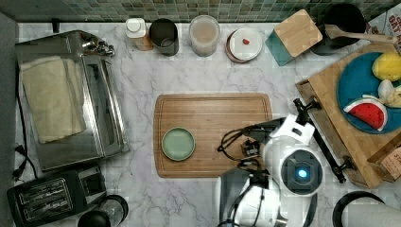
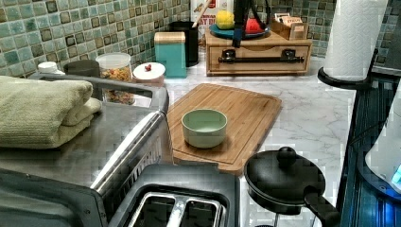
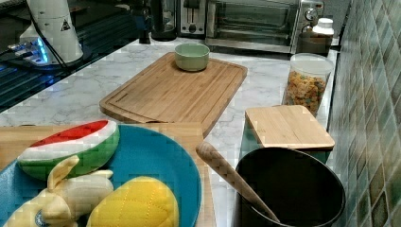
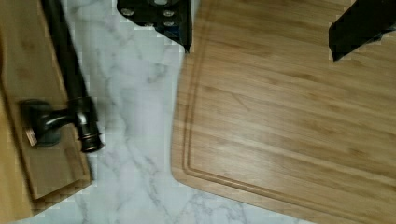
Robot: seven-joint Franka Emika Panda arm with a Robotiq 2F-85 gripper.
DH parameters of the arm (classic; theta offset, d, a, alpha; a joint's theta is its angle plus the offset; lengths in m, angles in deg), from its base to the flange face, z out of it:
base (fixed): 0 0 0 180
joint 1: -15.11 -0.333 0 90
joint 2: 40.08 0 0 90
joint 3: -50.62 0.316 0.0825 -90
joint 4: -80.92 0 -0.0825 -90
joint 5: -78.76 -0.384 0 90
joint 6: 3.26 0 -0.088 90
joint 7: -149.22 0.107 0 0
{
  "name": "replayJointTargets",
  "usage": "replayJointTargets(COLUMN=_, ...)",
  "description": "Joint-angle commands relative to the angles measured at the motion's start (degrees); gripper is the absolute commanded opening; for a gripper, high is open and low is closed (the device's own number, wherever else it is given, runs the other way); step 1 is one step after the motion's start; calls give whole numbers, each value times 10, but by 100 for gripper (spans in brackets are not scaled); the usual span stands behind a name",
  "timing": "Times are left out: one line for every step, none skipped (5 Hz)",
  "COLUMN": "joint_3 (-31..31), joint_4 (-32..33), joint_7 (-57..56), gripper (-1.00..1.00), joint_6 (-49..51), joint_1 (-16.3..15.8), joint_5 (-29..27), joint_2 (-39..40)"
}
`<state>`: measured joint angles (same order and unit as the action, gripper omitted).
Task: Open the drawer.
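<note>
On the marble counter (image 1: 137, 85), the drawer (image 2: 259, 56) looked light and stiff; its black bar handle (image 2: 261, 59) suited grasping. The gripper (image 4: 266, 25) hung spread, empty.

White marble-patterned counter (image 1: 137, 85), bamboo cutting board (image 1: 213, 118) at centre, toaster oven (image 1: 71, 99) and toaster (image 1: 52, 196) at the top view's left, jars (image 1: 204, 34) along the tiled wall, wooden drawer unit (image 2: 257, 59) at the top view's right, paper towel roll (image 2: 357, 35) near it.

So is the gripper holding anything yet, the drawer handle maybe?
Nothing is held. The gripper is open above the cutting board, and the drawer handle sits apart from it, untouched.
</note>
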<state>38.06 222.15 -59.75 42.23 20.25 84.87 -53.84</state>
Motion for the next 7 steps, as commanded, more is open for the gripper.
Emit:
replayJointTargets(joint_3=-58, joint_4=-1, joint_7=-161, gripper=100, joint_6=-48, joint_1=19, joint_5=52, joint_2=42)
replayJointTargets(joint_3=-64, joint_4=-6, joint_7=-216, gripper=100, joint_6=-81, joint_1=29, joint_5=61, joint_2=69)
replayJointTargets(joint_3=-69, joint_4=-16, joint_7=-254, gripper=100, joint_6=-106, joint_1=35, joint_5=65, joint_2=95)
replayJointTargets(joint_3=-82, joint_4=-3, joint_7=-269, gripper=100, joint_6=-168, joint_1=47, joint_5=85, joint_2=99)
replayJointTargets(joint_3=-85, joint_4=-20, joint_7=-267, gripper=100, joint_6=-198, joint_1=57, joint_5=104, joint_2=120)
replayJointTargets(joint_3=-98, joint_4=-38, joint_7=-309, gripper=100, joint_6=-205, joint_1=57, joint_5=73, joint_2=135)
replayJointTargets(joint_3=-100, joint_4=-63, joint_7=-345, gripper=100, joint_6=-203, joint_1=59, joint_5=47, joint_2=170)
